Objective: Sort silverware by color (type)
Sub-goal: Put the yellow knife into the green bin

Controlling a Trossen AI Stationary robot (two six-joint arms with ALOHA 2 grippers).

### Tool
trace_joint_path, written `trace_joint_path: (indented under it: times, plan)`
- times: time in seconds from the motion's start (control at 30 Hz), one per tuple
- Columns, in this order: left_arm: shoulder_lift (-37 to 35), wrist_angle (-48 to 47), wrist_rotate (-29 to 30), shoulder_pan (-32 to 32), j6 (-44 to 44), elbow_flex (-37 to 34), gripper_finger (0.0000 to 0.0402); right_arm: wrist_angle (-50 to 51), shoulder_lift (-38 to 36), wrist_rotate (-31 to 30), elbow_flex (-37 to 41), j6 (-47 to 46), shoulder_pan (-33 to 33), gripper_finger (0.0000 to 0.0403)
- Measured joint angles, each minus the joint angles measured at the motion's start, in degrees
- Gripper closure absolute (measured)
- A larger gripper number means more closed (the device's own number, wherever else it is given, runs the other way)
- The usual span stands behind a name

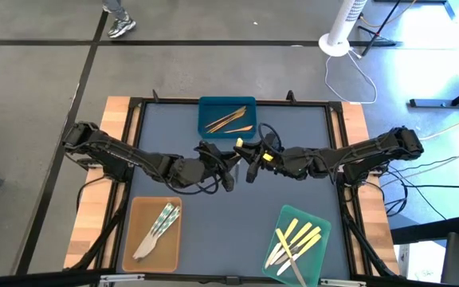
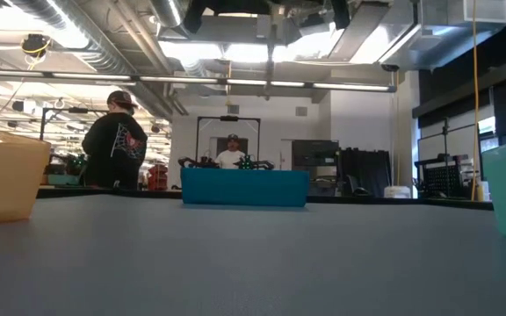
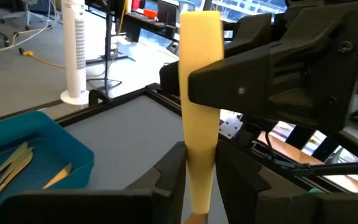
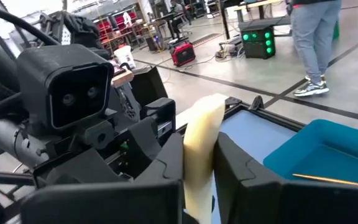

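Now both tools pinch yellow utensil mid-table, nr blue tray.

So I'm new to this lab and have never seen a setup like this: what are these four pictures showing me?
Two robot arms work at a table. One picture looks straight down, one looks level across the tabletop, and one comes from each wrist. On the table sit a blue tray with brown utensils, a tan tray with silvery utensils, and a green tray with yellow utensils. Above the middle, the left gripper and right gripper meet. The fingers of both are closed on one yellow utensil, apparently passing it across.
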State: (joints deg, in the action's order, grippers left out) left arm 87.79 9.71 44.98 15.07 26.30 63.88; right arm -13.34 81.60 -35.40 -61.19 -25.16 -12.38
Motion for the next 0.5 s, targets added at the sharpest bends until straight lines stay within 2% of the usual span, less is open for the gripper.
trace_joint_path:
  times: [0.5]
  plan:
    - [0.0,-0.06,-1.14,0.07,0.04,0.0,0.0321,1.39,-0.09,1.99,0.0,4.4,0.04,0.0389]
